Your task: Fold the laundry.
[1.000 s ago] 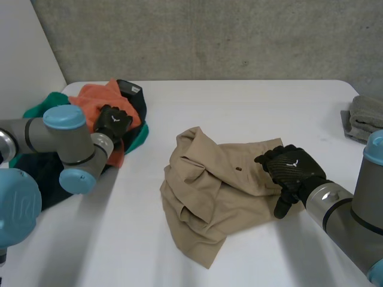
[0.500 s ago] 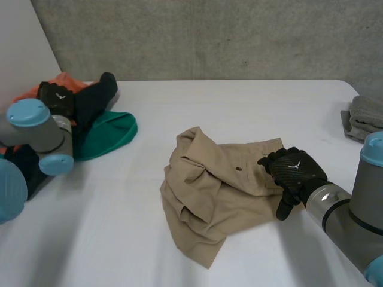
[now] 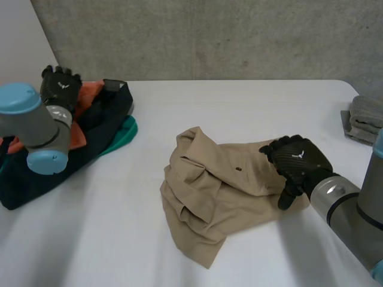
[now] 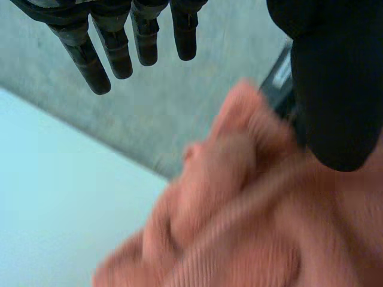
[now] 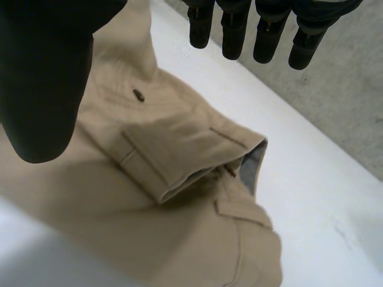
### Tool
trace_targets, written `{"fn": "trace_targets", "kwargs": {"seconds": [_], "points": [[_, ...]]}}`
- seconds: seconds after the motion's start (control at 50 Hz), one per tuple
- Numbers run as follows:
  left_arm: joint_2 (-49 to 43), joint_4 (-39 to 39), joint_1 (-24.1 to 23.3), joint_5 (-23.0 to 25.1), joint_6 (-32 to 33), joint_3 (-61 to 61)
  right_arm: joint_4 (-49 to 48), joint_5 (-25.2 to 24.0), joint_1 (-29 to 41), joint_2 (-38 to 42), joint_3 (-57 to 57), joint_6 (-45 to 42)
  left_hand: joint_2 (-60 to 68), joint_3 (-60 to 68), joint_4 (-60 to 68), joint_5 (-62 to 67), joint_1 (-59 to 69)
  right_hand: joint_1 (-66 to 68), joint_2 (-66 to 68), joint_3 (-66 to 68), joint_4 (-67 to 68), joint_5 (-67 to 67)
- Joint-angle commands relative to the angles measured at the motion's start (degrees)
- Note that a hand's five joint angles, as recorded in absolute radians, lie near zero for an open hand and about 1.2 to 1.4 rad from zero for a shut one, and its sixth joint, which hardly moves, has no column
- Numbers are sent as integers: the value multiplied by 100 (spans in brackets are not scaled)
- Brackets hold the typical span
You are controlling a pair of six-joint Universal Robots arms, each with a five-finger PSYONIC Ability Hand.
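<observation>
Nearest my side of the table [image 3: 239,107], the khaki garment [image 3: 215,197] lies crumpled just as it did a second ago, with a pocket flap and a small button showing. My right hand [image 3: 297,162] sits at its right-hand edge and has only drifted a touch outward. Its wrist view shows the fingers straight and the thumb held wide apart, so it is spread over the cloth and grips nothing.

Farther off, at the left edge of the table, is where the change happened. My left hand [image 3: 60,88] was down on the heap a second ago and has now swung back and up. It hovers over the orange cloth [image 3: 91,94] with fingers straight and thumb apart, holding nothing. The heap has been dragged about in the process: the dark cloth [image 3: 90,146] now trails toward me in a long strip, and the green cloth [image 3: 122,133] peeks out from under it.

I take it the heap was only shoved clear to leave room. No fold has been made on the khaki piece, so the task is barely begun.

At the far right edge lies a grey cloth [image 3: 364,118], folded.

My count: two hands, one khaki garment, three cloths in the heap that I can tell apart by colour, and one grey cloth.
</observation>
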Motion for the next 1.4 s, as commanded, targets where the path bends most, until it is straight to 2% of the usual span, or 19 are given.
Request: {"fn": "trace_targets", "kwargs": {"seconds": [0.02, 0.1, 0.18, 0.2, 0.28, 0.36, 0.48, 0.58, 0.62, 0.7, 0.74, 0.84, 0.86, 0.92, 0.96, 1.0, 1.22, 1.32, 1.4], "points": [[1288, -641, -515, 381, -784, -1083, 81, 1, -8, -244, -197, 4, -151, -158, -119, -165, -130, -274, -219, -203, -172, -229], [1806, -1203, -946, 398, -1293, -1549, 124, 36, 1, -262, -294, 48, -151, -158, -119, -165, -130, -274, -219, -203, -172, -229], [2185, -1748, -1438, 389, -2074, -1927, 317, 53, 36, -262, -425, 101, -84, -91, -52, -98, -63, -274, -219, -203, -172, -229], [2272, -1949, -1648, 389, -2459, -2041, 353, 62, 45, -262, -443, 92, -67, -74, -35, -81, -47, -274, -219, -203, -172, -229], [2343, -2258, -2236, 354, -3348, -2226, 397, 80, 98, -130, -461, 48, 0, -7, 32, -14, 21, -274, -219, -203, -172, -229], [2212, -2267, -2756, 293, -3790, -2270, 362, 62, 107, 256, -487, 4, 17, 10, 49, 3, 38, -274, -219, -203, -172, -229], [1589, -1838, -3003, -76, -3790, -1990, 309, 62, 124, 819, -689, -22, 34, 27, 66, 20, 54, -183, -127, -112, -81, -137], [1097, -1267, -3152, -533, -3712, -1472, 12, 62, 238, 1301, -935, -241, 17, 10, 49, 3, 38, 908, 964, 979, 1010, 953], [964, -1204, -3144, -542, -3615, -1348, -138, 62, 265, 1417, -979, -365, 34, 27, 66, 20, 54, 1531, 1586, 1602, 1632, 1576], [683, -1169, -3188, -525, -3159, -1111, -595, 54, 265, 1584, -1068, -576, 168, 161, 200, 154, 188, 5693, 5749, 5764, 5795, 5738], [612, -1204, -3188, -551, -3017, -1040, -692, 71, 265, 1593, -1076, -594, 486, 479, 518, 472, 507, 6723, 6778, 6794, 6825, 6768], [357, -1432, -3205, -612, -2823, -935, -728, 45, 195, 1497, -1164, -603, 2048, 2041, 2080, 2034, 2069, 6726, 6781, 6797, 6828, 6771], [331, -1580, -3179, -639, -2815, -908, -702, 45, 195, 1479, -1182, -611, 3018, 3011, 3050, 3004, 3039, 6726, 6781, 6797, 6828, 6771], [383, -1748, -3179, -753, -2797, -908, -571, 54, 195, 1269, -1243, -725, 4102, 4094, 4134, 4088, 4122, 6726, 6781, 6797, 6828, 6771], [462, -1758, -3170, -972, -2806, -908, -421, 54, 186, 1093, -1261, -883, 5747, 5739, 5779, 5733, 5767, 6726, 6781, 6797, 6828, 6771], [620, -1714, -3161, -1130, -2797, -899, -150, 54, 177, 821, -1313, -1181, 6691, 6684, 6723, 6677, 6712, 6726, 6781, 6797, 6828, 6771], [2570, -1679, -3065, -1149, -2656, -1005, 607, 168, 133, -568, -2429, -1499, 6743, 6736, 6775, 6729, 6764, 6726, 6781, 6797, 6828, 6771], [3545, -1748, -3056, -597, -2630, -1040, 1284, 168, 142, -1060, -3184, -1446, 6743, 6736, 6775, 6729, 6764, 6726, 6781, 6797, 6828, 6771], [4099, -1801, -3012, -157, -2639, -918, 1416, 194, 168, -1420, -3667, -1420, 6743, 6736, 6775, 6729, 6764, 6726, 6781, 6797, 6828, 6771]]}}
